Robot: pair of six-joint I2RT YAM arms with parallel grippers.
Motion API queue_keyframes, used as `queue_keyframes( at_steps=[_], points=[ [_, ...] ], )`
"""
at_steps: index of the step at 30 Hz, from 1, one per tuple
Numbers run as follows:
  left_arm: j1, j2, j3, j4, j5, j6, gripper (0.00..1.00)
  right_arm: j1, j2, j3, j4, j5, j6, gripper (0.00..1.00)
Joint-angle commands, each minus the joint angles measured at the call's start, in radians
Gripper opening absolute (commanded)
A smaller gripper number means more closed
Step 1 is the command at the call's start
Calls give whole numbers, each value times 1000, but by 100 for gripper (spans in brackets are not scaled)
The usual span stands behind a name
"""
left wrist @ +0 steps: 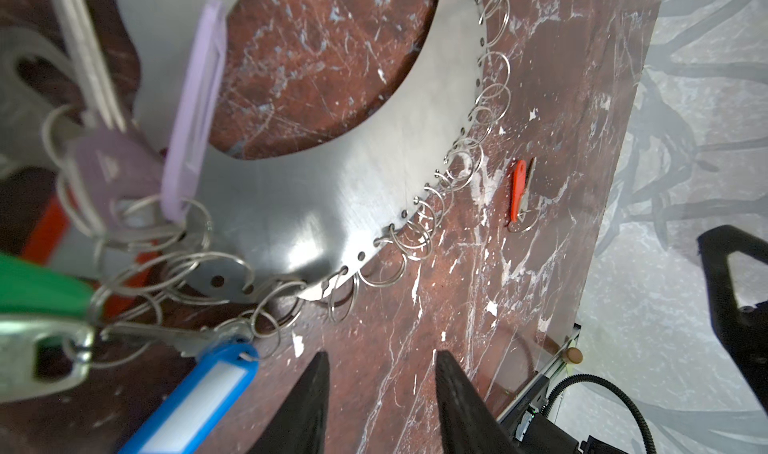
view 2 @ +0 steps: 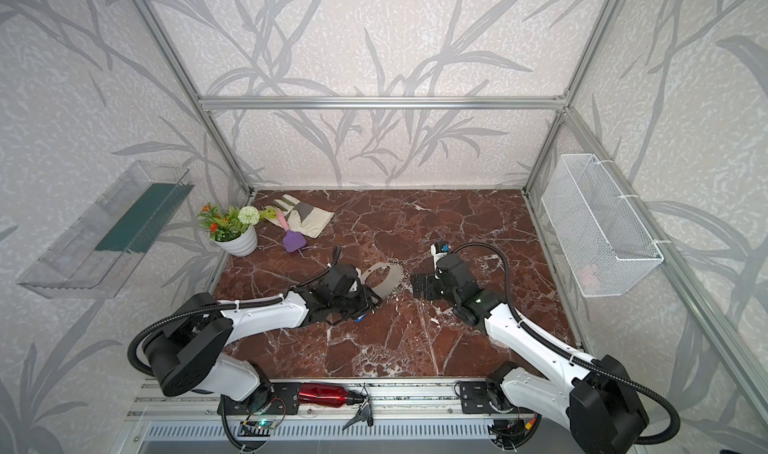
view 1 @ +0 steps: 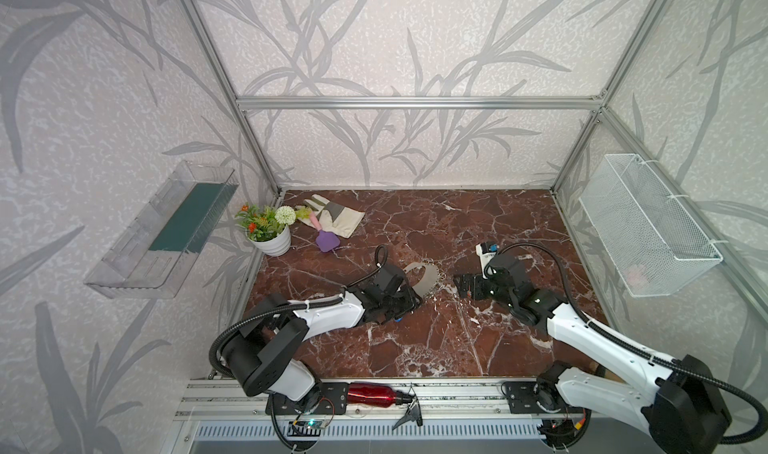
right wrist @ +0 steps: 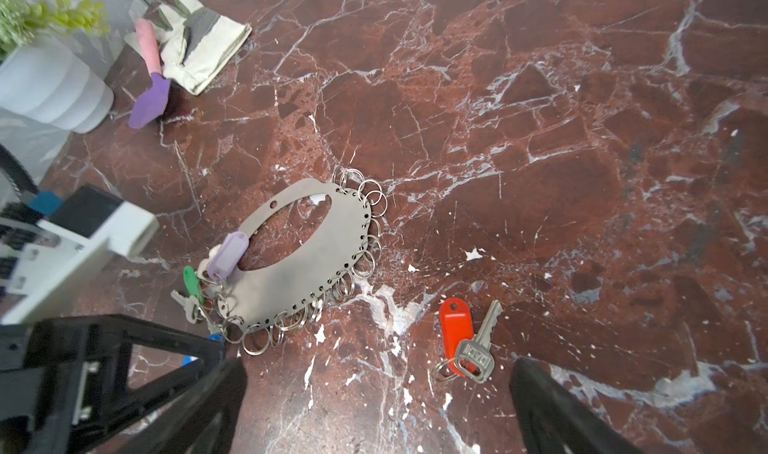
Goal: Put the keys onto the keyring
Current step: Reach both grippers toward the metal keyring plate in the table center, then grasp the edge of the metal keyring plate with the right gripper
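The keyring is a flat grey crescent plate with an oval hole, lying mid-table, its curved edge lined with split rings. Keys with purple, green and blue tags hang bunched at one end of it. A separate silver key with a red-orange tag lies loose on the marble beside the plate. My left gripper hovers at the tagged end, jaws apart, nothing between them. My right gripper stands wide open over the loose key.
A white flower pot, a work glove and a purple trowel sit at the back left. A white camera mount sits on my right wrist. A red bottle lies on the front rail. A wire basket hangs on the right wall.
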Motion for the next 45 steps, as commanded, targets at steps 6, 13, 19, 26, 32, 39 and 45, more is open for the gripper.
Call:
queue_keyframes(
  at_steps=[6,13,19,26,32,39,45],
  points=[
    [240,-289,-30,-189,28,76,44,269,229,93,-19,121,-118,89],
    [499,-554,-56,-440,77,192,50,430,525,292,-127,120,-104,70],
    [579,-580,-95,-440,145,199,50,478,649,402,-197,211,-56,60],
    [603,-579,-110,-424,166,207,50,483,740,491,-279,297,-33,46],
    [607,-578,-125,-412,172,206,50,483,774,519,-295,338,-26,40],
    [608,-569,-148,-385,179,191,50,483,801,541,-286,355,-24,36],
    [610,-572,-153,-382,181,191,50,483,842,577,-308,392,-30,32]
  ],
)
